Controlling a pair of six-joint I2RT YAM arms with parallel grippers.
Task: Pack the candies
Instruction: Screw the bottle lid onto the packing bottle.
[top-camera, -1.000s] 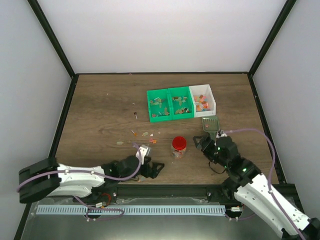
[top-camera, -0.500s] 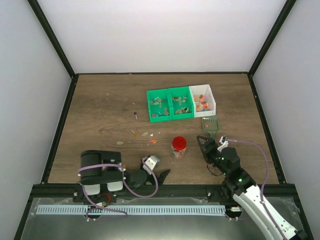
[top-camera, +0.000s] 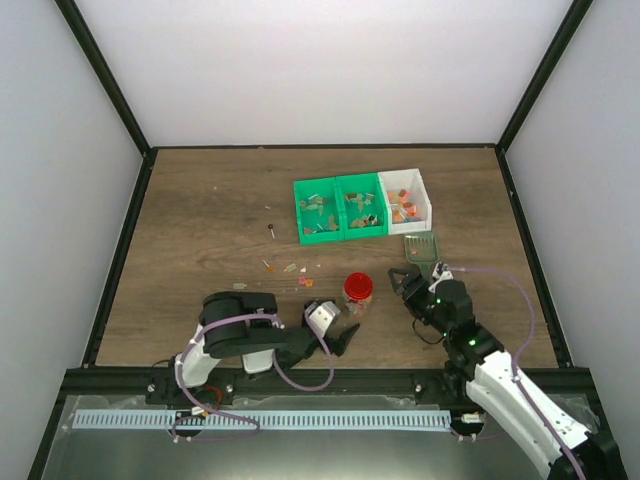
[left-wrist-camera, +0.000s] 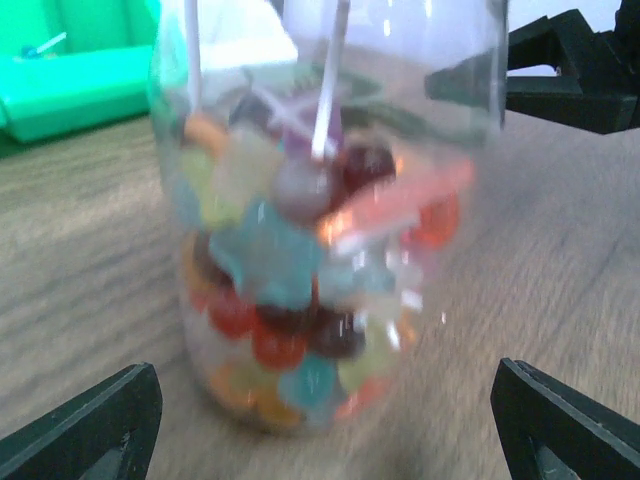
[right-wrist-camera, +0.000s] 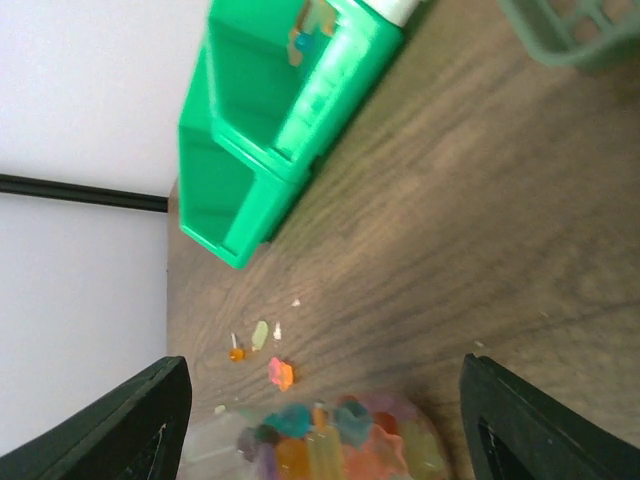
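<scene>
My left gripper (top-camera: 341, 338) and right gripper (top-camera: 404, 282) both gape, empty. I'd centre the jar (left-wrist-camera: 320, 230), at the left's twelve o'clock, before squeezing.

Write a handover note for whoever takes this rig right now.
Left hand: open, fingers on either side of the jar, not gripping it.
Right hand: open, empty, just right of the jar, apart from it.
Done: jar upright, red lid on, well filled with candies.
Not packed: loose candies on the table left of the jar; more in the green bins and white bin. Scoop lies near the white bin.
Left: probably gather the strays; the lid would have to come off.
</scene>
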